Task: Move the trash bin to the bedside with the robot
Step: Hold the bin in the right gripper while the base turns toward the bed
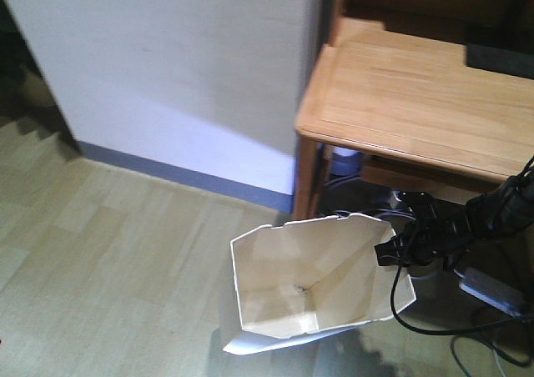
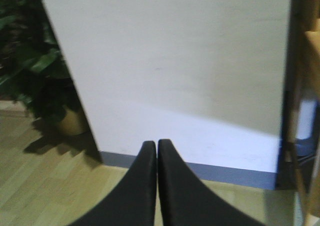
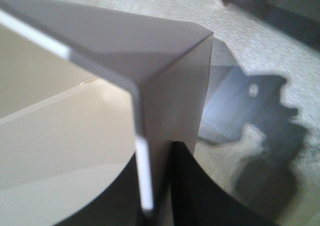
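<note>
The white trash bin (image 1: 309, 285) is tilted above the pale wood floor, its cream inside facing the front camera. My right gripper (image 1: 389, 252) reaches in from the right on its thin black arm and is shut on the bin's right rim. In the right wrist view the bin wall (image 3: 165, 86) runs between the two black fingers (image 3: 200, 196), one inside and one outside. My left gripper (image 2: 157, 145) is shut with nothing in it, pointing at a white wall. The bedside is out of view.
A wooden desk (image 1: 417, 102) stands at the right, close behind the bin, with cables (image 1: 467, 327) and a grey box on the floor beneath. A white wall panel (image 1: 167, 68) with a grey skirting fills the back. A potted plant (image 2: 30, 71) sits left of it.
</note>
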